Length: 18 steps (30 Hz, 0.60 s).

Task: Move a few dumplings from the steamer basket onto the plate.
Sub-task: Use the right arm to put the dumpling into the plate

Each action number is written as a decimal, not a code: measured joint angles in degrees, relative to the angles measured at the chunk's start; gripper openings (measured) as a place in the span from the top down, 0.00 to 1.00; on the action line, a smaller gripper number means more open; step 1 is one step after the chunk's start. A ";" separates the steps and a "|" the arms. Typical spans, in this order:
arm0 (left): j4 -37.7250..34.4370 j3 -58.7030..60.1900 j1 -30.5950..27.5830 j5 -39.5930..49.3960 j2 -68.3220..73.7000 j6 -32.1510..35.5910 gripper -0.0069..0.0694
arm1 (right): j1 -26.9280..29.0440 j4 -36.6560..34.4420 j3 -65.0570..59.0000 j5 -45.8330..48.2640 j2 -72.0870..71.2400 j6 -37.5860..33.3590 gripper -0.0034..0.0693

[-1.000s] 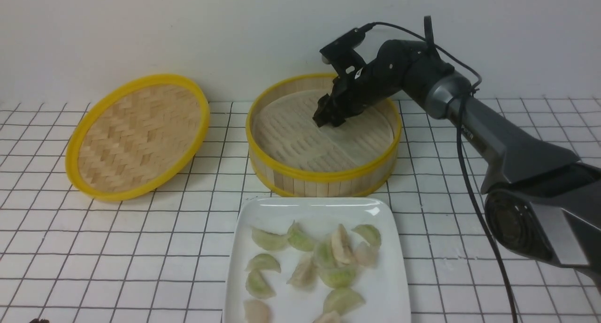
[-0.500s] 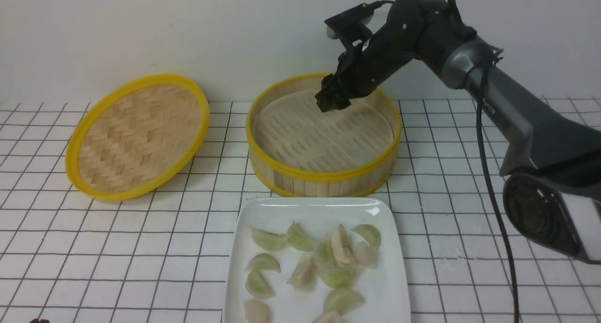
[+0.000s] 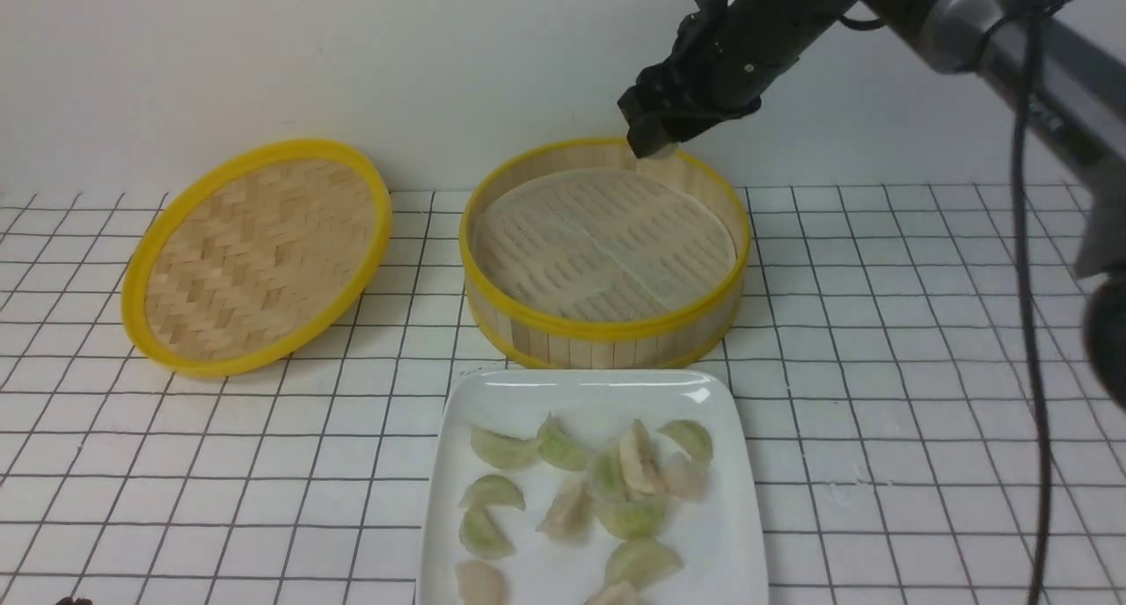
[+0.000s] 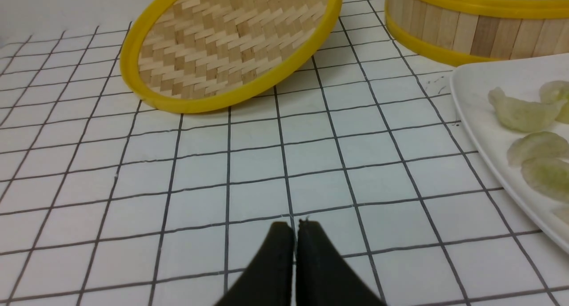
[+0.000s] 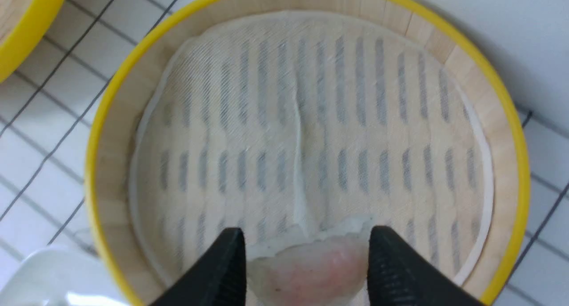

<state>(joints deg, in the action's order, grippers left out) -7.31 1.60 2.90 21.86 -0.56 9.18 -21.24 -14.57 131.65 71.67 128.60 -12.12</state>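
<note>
the jaws of the right gripper are clamped on a pinkish-white dumpling, which fills the gap between the two black fingers in the right wrist view. in the front view this gripper hangs in the upper centre-right of the frame, above the far rim of the steamer basket, whose pale liner looks bare. the left gripper sits at the bottom centre of its wrist view, jaws pressed together on nothing, low over the tiled table.

the step in hand looks like the carry. the plate, at the bottom centre of the front view, already holds a cluster of dumplings. the next move calls for a swing down-frame over the near rim to a bare patch of plate, then a low release.
</note>
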 joint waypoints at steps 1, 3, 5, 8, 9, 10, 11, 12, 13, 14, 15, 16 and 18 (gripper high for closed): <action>0.00 0.00 0.00 0.00 0.00 0.00 0.92 | -0.16 -0.41 -5.74 0.00 -4.48 0.08 0.51; 0.00 0.00 0.00 0.00 0.00 0.00 0.92 | -0.87 -1.45 -14.53 -0.08 -9.93 0.12 0.51; 0.00 0.00 0.00 0.00 0.00 0.00 0.92 | -2.57 -3.76 -25.88 -0.09 -15.96 0.14 0.51; 0.00 0.00 0.00 0.00 0.00 0.00 0.92 | -5.95 -5.27 -36.77 -0.22 -19.76 0.14 0.51; 0.00 0.00 0.00 0.03 0.00 0.00 0.92 | -7.49 -5.36 -40.33 -0.27 -20.57 0.14 0.51; 0.00 0.00 0.00 0.03 0.00 0.00 0.92 | -8.12 -5.36 -41.65 -0.29 -20.84 0.14 0.51; 0.00 0.00 0.00 0.03 0.00 0.00 0.92 | -10.19 -5.14 -45.91 -0.37 -21.06 0.54 0.51; 0.00 0.00 0.00 0.03 0.00 0.00 0.92 | -11.75 -4.43 -49.03 -0.59 -21.06 0.89 0.51; 0.00 0.00 0.00 0.03 0.00 0.00 0.92 | -13.10 -2.84 -51.08 -0.59 -20.83 1.50 0.51; 0.00 0.00 0.00 0.03 0.00 0.00 0.92 | -13.65 -1.55 -52.26 -0.59 -20.65 1.96 0.51; 0.00 0.00 0.00 0.03 0.00 0.00 0.92 | -14.23 -0.54 -52.91 -0.59 -20.43 2.38 0.51; 0.00 0.00 0.00 0.03 0.00 0.00 0.92 | -14.76 1.73 -53.86 -0.68 -19.88 3.52 0.51; 0.00 0.00 0.00 0.03 0.00 0.00 0.92 | -14.95 3.51 -54.07 -0.96 -19.61 5.11 0.51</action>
<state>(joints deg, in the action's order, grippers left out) -7.31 1.60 2.90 21.88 -0.56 9.18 -36.18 -11.06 77.58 70.70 108.99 -7.00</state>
